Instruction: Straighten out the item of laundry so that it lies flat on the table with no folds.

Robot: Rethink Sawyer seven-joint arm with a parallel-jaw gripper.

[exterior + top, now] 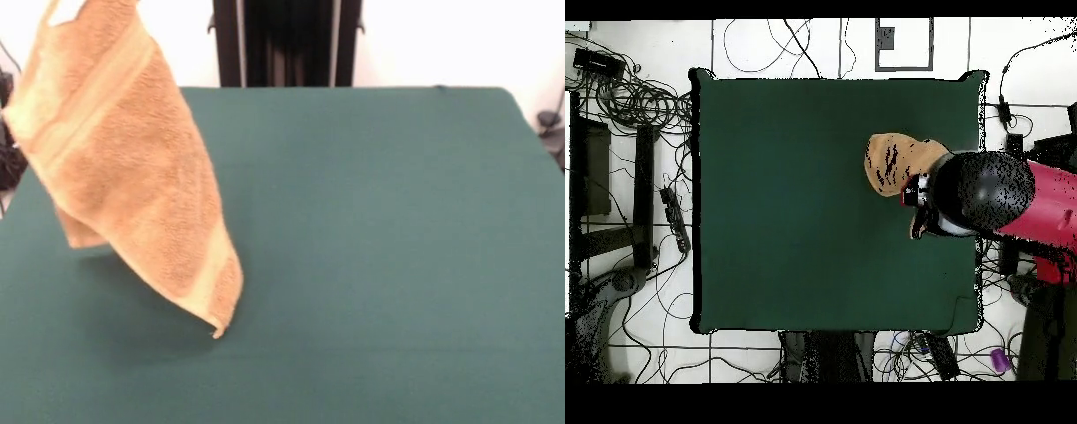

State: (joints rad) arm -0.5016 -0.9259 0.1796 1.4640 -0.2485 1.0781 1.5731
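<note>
The orange-tan terry towel hangs in the air over the left part of the dark green table in the front view. Its top runs out of the picture. It hangs diagonally with pale woven bands near its upper and lower edges, and its lowest corner is at or just above the tabletop. A fold shows behind its left side. In the overhead view the towel bunches beside my gripper near the right edge of the table. The gripper is shut on the towel's top and is mostly hidden under the arm.
The red and black arm reaches in over the table's right edge in the overhead view. The black pedestal stands behind the table's far side. Cables and equipment lie on the floor around the table.
</note>
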